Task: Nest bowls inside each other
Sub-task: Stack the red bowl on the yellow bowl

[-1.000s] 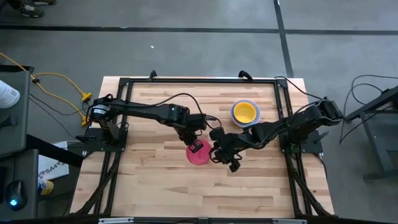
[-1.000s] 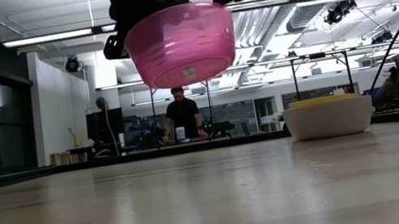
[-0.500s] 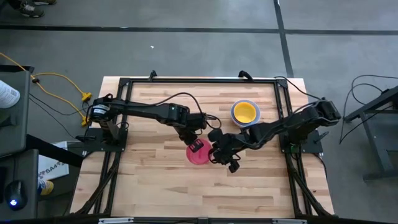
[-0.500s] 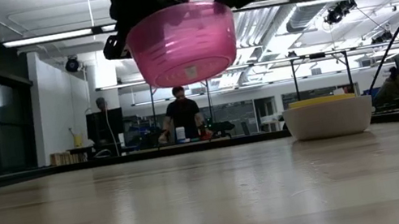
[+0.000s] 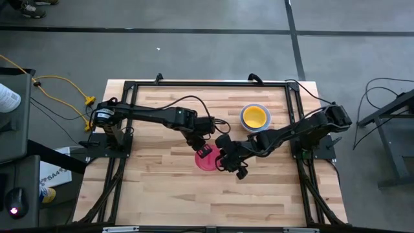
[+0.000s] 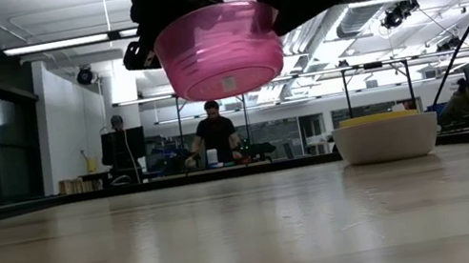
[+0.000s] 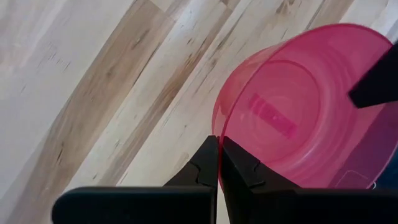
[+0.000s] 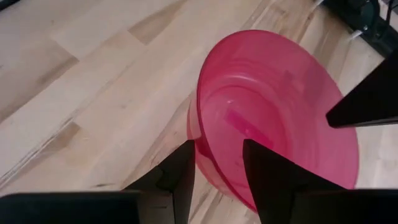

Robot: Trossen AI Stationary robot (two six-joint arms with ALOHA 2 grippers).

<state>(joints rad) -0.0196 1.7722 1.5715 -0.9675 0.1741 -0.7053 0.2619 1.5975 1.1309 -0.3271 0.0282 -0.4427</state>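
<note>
A translucent pink-red bowl [image 6: 219, 52] hangs upright above the middle of the table, and my left gripper [image 5: 202, 149] is shut on it. My right gripper [image 8: 217, 148] is open at the bowl's opposite side. One of its fingers [image 8: 181, 171] stands outside the wall and the other [image 8: 268, 174] stands over the hollow. Back right, a yellow bowl [image 5: 255, 116] sits nested in a blue one, and the stack's white outer bowl [image 6: 387, 137] rests bottom down on the wood. My left gripper [image 7: 218, 142] pinches the bowl's rim [image 7: 219, 124] between its two fingers, one inside the wall and one outside. The fingers slant steeply down from the table's left. The bowl hangs clear of the table, mouth up and slightly tilted. My right gripper straddles the rim [image 8: 200, 134]; I cannot tell whether it touches.
Bare wooden table [image 5: 162, 188] lies all around under the bowl. A black frame [image 5: 207, 83] runs along the table's edges. In the low view a person [image 6: 216, 135] stands in the room far behind the table.
My right gripper has sunk a little toward the bowl's rim, still open. The bowl stays held in the air by my left gripper.
</note>
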